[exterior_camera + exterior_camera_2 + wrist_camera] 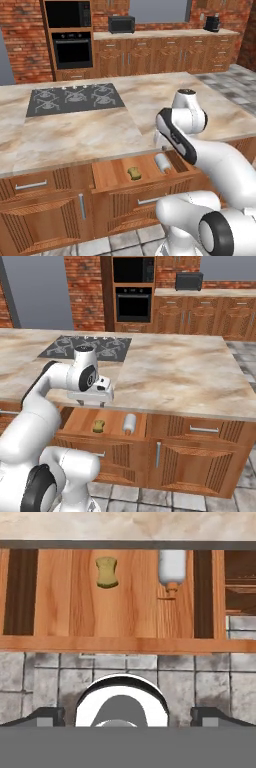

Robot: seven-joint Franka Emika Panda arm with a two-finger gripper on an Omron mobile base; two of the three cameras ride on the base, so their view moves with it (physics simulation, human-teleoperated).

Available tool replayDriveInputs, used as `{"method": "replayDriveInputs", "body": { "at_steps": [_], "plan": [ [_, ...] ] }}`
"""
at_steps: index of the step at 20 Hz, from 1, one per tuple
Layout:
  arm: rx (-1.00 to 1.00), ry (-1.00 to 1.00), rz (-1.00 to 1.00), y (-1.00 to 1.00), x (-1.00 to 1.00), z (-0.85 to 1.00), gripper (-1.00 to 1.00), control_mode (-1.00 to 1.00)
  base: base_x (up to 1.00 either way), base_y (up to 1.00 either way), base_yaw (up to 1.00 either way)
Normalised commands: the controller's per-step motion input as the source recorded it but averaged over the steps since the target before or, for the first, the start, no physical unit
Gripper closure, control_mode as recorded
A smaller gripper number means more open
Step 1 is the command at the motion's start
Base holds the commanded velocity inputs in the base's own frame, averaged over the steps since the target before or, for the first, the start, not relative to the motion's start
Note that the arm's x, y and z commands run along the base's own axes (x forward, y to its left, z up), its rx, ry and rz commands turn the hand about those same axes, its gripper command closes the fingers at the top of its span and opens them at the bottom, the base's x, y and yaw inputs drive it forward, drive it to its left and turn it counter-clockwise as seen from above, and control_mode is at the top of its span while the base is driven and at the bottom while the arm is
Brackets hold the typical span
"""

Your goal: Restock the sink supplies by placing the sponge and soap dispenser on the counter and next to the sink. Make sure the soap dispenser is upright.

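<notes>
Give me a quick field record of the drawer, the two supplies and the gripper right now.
drawer: pulled open under the island worktop
sponge: lying flat on the drawer floor
soap dispenser: lying on its side in the drawer, beside the sponge, apart from it
gripper: open, holding nothing, above the open drawer
hob: on the worktop, behind the drawer

I see the yellow-olive sponge (106, 572) lying flat in the open drawer (75, 612), near its back edge. The pale soap dispenser (171, 568) lies on its side nearby, apart from it, pump toward the drawer's front.
</notes>
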Motion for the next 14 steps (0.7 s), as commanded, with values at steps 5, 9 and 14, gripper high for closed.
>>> {"method": "replayDriveInputs", "body": {
  "at_steps": [5,9,14],
  "plan": [
    [0.0,0.03,0.0,0.0,-0.03,-1.0,-1.0,-1.0,0.0,0.0,0.0],
    [0.03,0.07,0.0,-0.13,0.29,-0.63,-1.0,-1.0,0.0,0.0,0.0],
    [0.1,0.04,0.0,-0.31,0.68,-0.51,-1.0,-1.0,0.0,0.0,0.0]
  ]
}}
